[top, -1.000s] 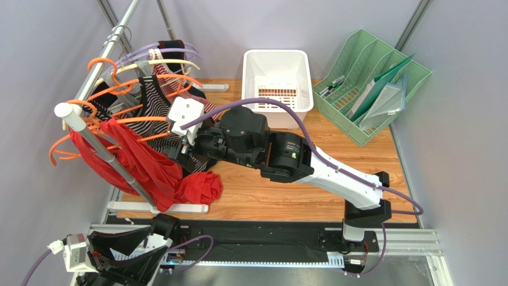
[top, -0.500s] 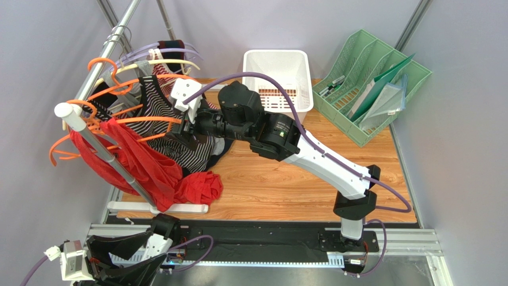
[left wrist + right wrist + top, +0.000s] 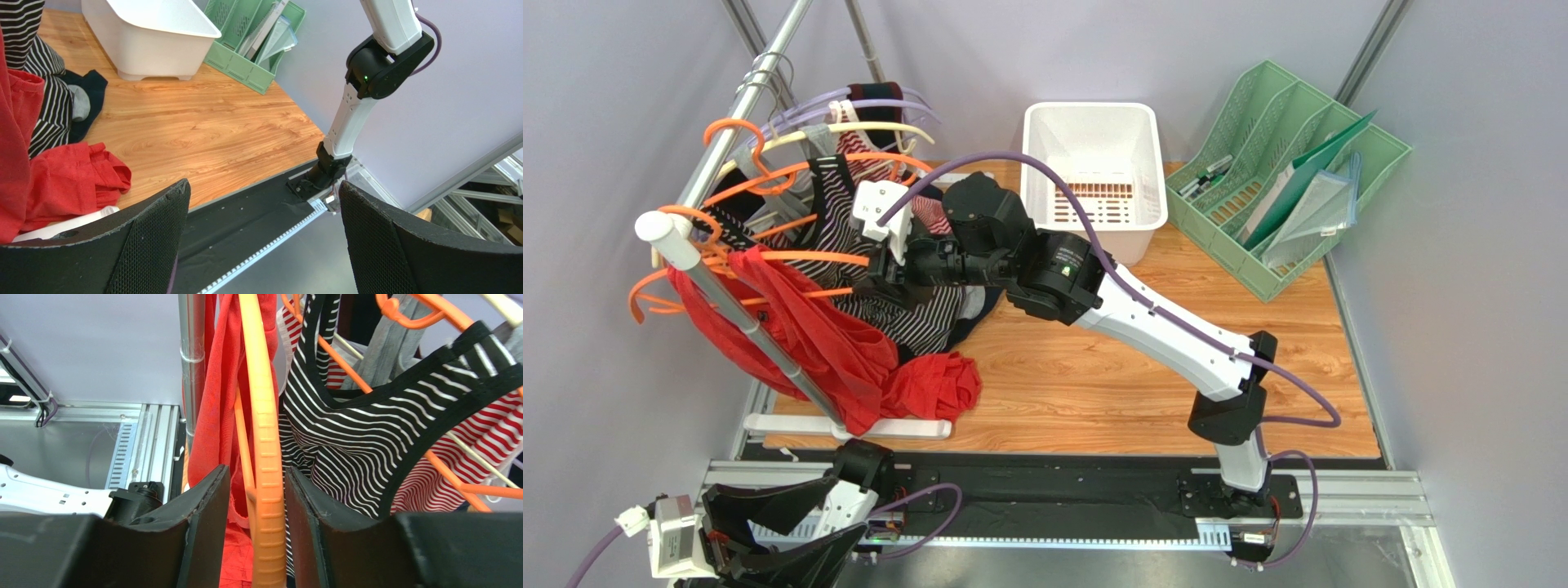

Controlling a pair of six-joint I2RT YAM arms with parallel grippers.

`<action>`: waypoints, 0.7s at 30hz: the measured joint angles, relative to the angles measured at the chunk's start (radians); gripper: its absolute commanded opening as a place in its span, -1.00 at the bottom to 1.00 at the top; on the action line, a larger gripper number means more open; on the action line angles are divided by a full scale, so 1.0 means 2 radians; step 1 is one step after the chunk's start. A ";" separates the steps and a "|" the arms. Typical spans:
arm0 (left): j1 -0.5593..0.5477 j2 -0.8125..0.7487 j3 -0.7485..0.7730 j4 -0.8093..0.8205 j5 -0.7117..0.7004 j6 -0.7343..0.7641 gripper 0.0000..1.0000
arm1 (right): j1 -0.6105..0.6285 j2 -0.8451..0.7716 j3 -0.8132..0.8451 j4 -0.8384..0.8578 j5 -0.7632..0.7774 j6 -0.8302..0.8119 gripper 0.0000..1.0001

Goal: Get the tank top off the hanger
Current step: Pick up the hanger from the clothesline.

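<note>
Tank top (image 3: pixel 212 404) beside orange hanger (image 3: pixel 265 416), my right gripper (image 3: pixel 255 478) straddling that hanger, clamped or not I cannot tell, left gripper (image 3: pixel 263 188) spread wide.

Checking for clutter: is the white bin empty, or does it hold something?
Empty: the top view shows the white bin with a bare, slotted inside.

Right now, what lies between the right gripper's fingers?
The right wrist view shows an orange hanger arm between the fingers of the right gripper, with red fabric beside it; the striped tank top hangs just outside.
</note>
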 measured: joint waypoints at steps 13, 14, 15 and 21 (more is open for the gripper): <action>0.000 0.000 0.000 0.000 0.002 0.000 0.86 | -0.010 0.009 0.000 0.014 -0.029 0.029 -0.95; 0.000 0.000 0.000 0.000 0.003 0.000 0.87 | -0.010 0.009 0.000 0.015 -0.030 0.031 -0.96; 0.000 0.000 0.000 0.000 0.003 0.000 0.86 | -0.010 0.009 0.000 0.017 -0.032 0.033 -0.97; 0.000 0.000 0.000 0.000 0.003 0.000 0.86 | -0.011 0.009 0.000 0.027 -0.035 0.048 -1.00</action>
